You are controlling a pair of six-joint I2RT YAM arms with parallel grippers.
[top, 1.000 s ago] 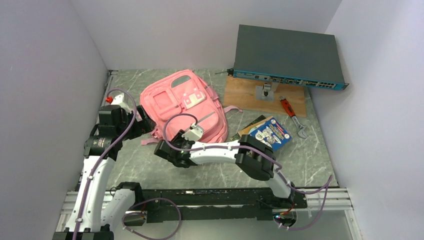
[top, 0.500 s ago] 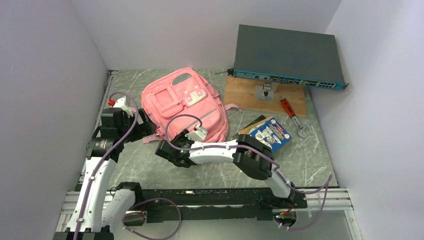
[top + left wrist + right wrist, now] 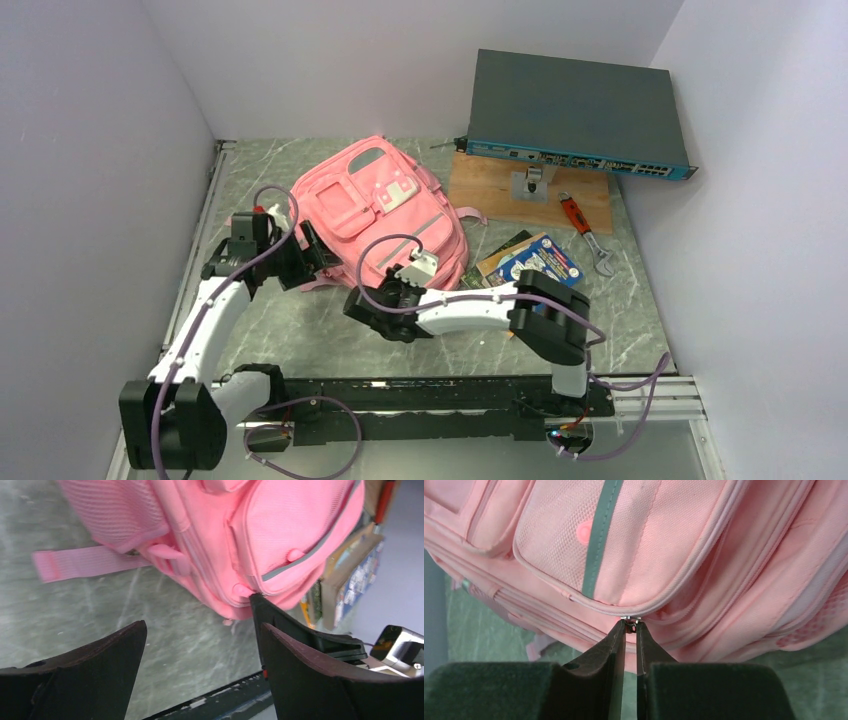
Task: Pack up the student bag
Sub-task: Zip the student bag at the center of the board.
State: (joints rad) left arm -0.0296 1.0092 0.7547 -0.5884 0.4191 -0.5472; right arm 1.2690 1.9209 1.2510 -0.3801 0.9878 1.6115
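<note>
The pink student bag [image 3: 385, 205] lies flat, front pockets up, at the table's middle back. My right gripper [image 3: 375, 300] is at its near edge. In the right wrist view it [image 3: 630, 622] is shut on a small metal zipper pull [image 3: 629, 618] under the grey-striped front pocket [image 3: 624, 545]. My left gripper [image 3: 312, 252] is open at the bag's near-left corner. In the left wrist view it [image 3: 200, 627] is wide open and empty above bare table, just short of the bag [image 3: 240, 535] and its loose strap [image 3: 80, 562].
A stack of books [image 3: 535, 265] lies right of the bag. A wooden board [image 3: 500, 190] carries a tilted network switch [image 3: 575, 115] at the back right. A red-handled wrench [image 3: 585, 230] lies with its handle on the board and its head off the near edge. Walls close in left, back and right.
My left arm has swung right and forward to the bag's near-left corner. My right gripper has shifted right along the bag's near edge, and the bag has shifted slightly right.
</note>
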